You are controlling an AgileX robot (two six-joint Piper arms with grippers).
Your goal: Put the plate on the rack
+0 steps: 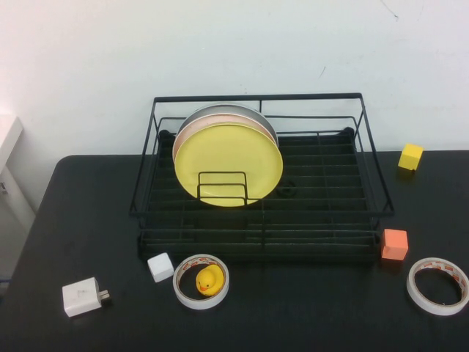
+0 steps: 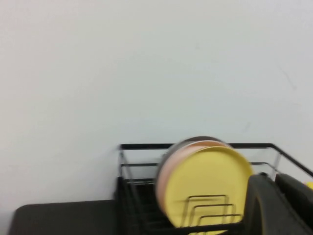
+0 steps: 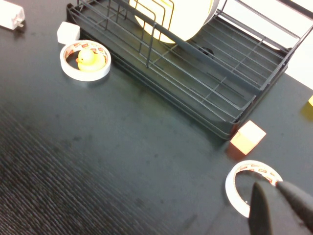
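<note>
The bright-yellow plate (image 1: 228,164) stands upright on its edge in the left part of the black wire rack (image 1: 315,213), behind the small wire divider loop (image 1: 223,188). It leans against a pale pink plate (image 1: 192,126) and a grey plate (image 1: 227,108) behind it. In the left wrist view the plate (image 2: 205,178) and rack (image 2: 146,146) lie ahead of my left gripper (image 2: 275,178), which is shut, empty and well back from the rack. My right gripper (image 3: 270,185) is shut and empty above a tape ring (image 3: 234,188). Neither arm shows in the high view.
In front of the rack are a white cube (image 1: 160,267), a tape ring holding a yellow rubber duck (image 1: 209,280), and a white charger plug (image 1: 82,296). An orange cube (image 1: 394,244), another tape ring (image 1: 437,285) and a yellow cube (image 1: 410,156) lie to the right.
</note>
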